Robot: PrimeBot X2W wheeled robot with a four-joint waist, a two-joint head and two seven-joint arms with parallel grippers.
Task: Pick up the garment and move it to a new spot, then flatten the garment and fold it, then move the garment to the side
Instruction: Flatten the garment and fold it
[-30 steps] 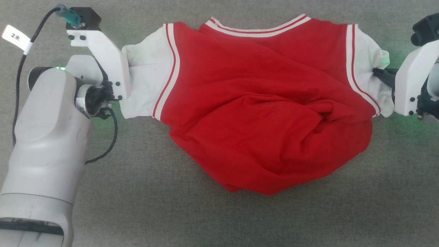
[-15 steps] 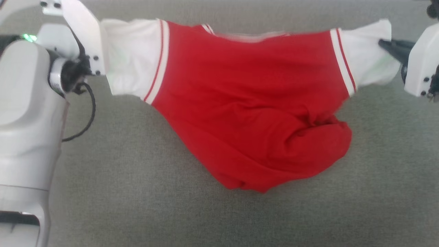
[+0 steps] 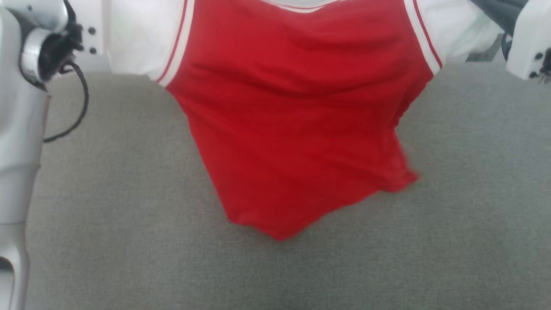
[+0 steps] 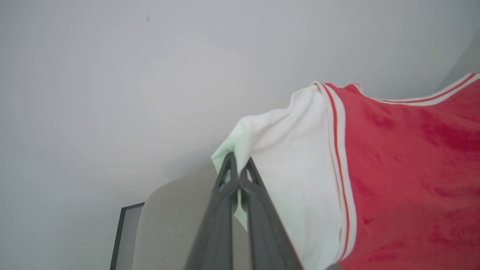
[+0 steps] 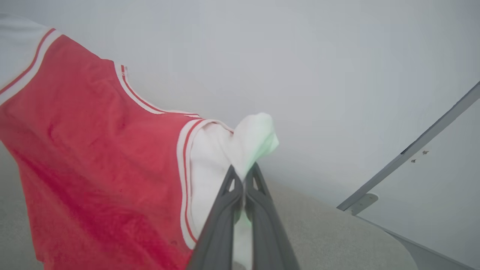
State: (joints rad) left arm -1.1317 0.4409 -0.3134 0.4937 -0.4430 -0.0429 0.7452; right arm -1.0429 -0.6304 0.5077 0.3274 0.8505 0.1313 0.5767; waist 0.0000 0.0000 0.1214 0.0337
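The garment (image 3: 297,107), a red shirt with white sleeves and striped trim, hangs stretched between my two arms above the grey surface (image 3: 129,215), its lower hem drooping toward it. In the left wrist view my left gripper (image 4: 239,168) is shut on the white left sleeve (image 4: 292,150). My right gripper (image 5: 243,173) is shut on the white right sleeve (image 5: 225,150) in the right wrist view. In the head view the right gripper's dark fingers (image 3: 499,9) show at the top right, and the left wrist housing (image 3: 47,56) sits at the top left. The shirt's number is not visible.
The grey fabric surface (image 4: 168,225) spreads under the shirt. A pale wall (image 4: 150,75) rises behind it. A dark-framed panel (image 4: 125,236) stands at the surface's far edge, and a metal rail (image 5: 408,150) slants at the right.
Both grippers have lifted the shirt by its sleeves off the surface. The crumpled red body has unfurled and now hangs down. The head view has shifted as well.
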